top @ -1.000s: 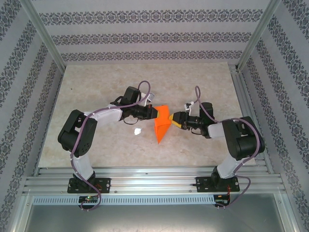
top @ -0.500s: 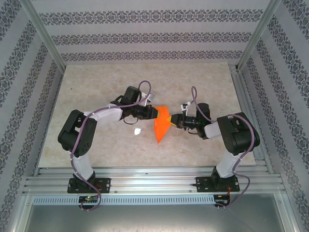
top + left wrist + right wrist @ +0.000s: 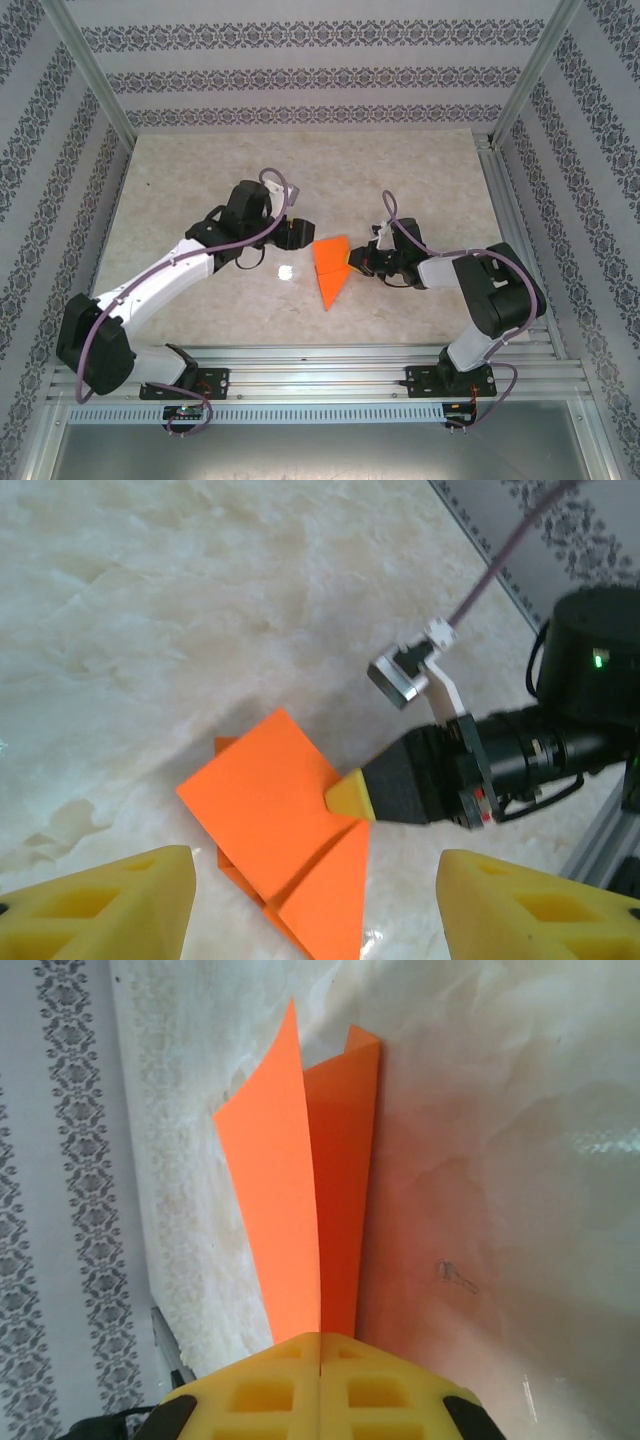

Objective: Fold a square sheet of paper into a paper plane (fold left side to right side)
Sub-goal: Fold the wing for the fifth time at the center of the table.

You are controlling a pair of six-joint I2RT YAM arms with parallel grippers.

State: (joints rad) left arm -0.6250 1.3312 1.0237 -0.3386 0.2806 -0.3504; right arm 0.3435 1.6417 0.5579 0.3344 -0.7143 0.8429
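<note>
Marbled tabletop point(image 3: 400, 170) is spread across the frame; at its centre the folded orange paper sheet point(image 3: 331, 268) is pinched at its right edge by the right gripper point(image 3: 352, 260). The left gripper point(image 3: 301, 232) is held wide apart just left of it.

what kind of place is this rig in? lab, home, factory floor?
Probably a lab test cell, not a real room: left arm and right arm bolted to an aluminium rail, and a marble-look table boxed in by wallpapered panels on metal posts.
</note>
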